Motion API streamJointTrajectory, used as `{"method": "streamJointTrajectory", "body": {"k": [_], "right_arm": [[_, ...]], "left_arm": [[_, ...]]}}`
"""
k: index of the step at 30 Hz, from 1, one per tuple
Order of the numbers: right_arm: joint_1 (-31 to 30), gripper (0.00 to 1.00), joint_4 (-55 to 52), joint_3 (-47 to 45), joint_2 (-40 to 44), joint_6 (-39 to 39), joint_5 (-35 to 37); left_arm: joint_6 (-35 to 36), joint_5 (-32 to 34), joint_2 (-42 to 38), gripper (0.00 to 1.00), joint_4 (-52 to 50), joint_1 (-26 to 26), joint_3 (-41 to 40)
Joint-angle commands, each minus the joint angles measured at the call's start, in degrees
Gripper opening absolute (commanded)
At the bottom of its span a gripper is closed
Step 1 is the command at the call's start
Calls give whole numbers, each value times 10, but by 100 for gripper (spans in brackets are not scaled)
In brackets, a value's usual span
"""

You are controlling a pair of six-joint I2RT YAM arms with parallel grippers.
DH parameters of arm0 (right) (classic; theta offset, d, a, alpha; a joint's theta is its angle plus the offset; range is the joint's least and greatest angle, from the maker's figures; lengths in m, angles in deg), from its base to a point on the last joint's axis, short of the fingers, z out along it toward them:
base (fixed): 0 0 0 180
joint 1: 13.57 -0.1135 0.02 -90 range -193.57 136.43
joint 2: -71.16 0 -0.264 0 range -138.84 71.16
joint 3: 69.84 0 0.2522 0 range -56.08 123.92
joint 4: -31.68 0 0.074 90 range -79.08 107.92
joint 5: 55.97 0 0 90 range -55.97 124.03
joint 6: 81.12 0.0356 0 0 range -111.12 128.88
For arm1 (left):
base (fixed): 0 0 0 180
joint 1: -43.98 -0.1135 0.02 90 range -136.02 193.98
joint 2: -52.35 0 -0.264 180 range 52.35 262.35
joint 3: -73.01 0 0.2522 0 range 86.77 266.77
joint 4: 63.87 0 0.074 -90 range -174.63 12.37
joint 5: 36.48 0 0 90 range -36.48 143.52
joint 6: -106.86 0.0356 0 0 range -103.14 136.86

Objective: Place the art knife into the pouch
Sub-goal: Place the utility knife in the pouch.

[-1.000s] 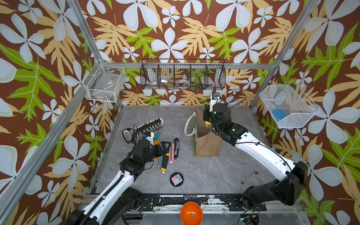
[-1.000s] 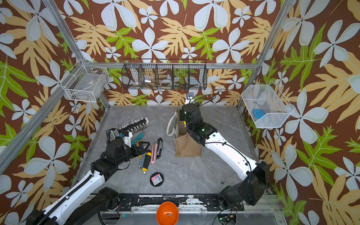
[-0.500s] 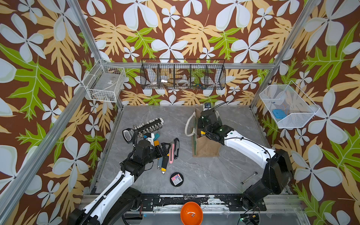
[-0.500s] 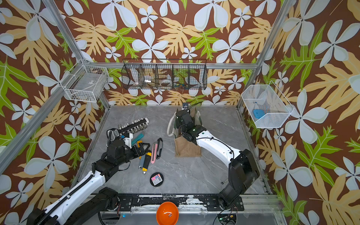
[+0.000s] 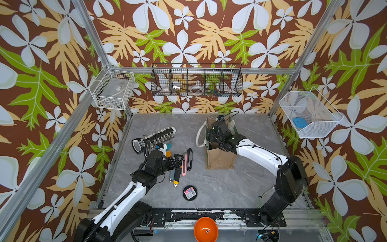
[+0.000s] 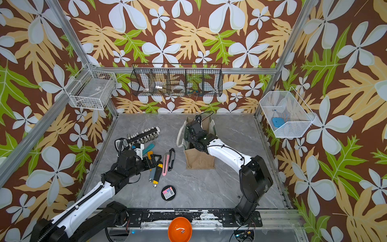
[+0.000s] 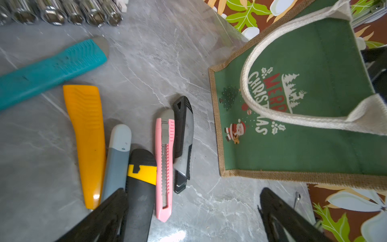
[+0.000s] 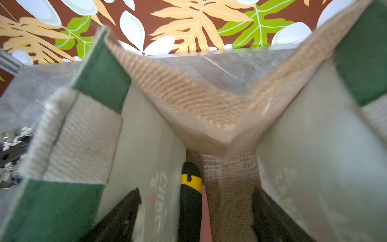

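**Black-and-yellow knife down in the pouch, right jaws apart**

Your art knife [image 8: 190, 201] has a black body with a yellow band near its rounded end. It sits deep inside the pouch [image 8: 211, 117], close to the wall where the print shows through. A pink strip lies just beside it, and you cannot tell from here what that is. The right gripper [image 8: 195, 191] is down in the pouch mouth with its jaws spread; the knife lies between them and touches neither.

One pouch stands on the table [image 5: 209, 188]. It is tan burlap with a green front panel, and a white rope handle [image 7: 314, 122] loops across the print "MERRY CHRISTMAS", which has a Santa and a small tree beside it.

Near the pouch you have six cutters [image 7: 164, 167] lying loose: teal, orange, grey-blue, black-and-yellow, pink and black-and-grey. The left gripper [image 7: 193, 190] hangs over them with its jaws wide, holding nothing.
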Motion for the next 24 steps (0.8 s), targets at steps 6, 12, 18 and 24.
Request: {"method": "streamJointTrajectory", "body": {"k": [6,12,18,24], "right_arm": [[-1,99,-39,46,112,-34,-47],[0,100,-7,-30,231,-64,-145],[-1,100,-33,-139,349,-70,-184],[-1,100,-34,-265,476,-49,-173]], "left_arm": [[38,92,-8,100,-47,-2,37],[42,131,8,100,-70,-2,51],[18,109,21,100,-43,-1,23],[12,82,46,100,-5,-2,8]]}}
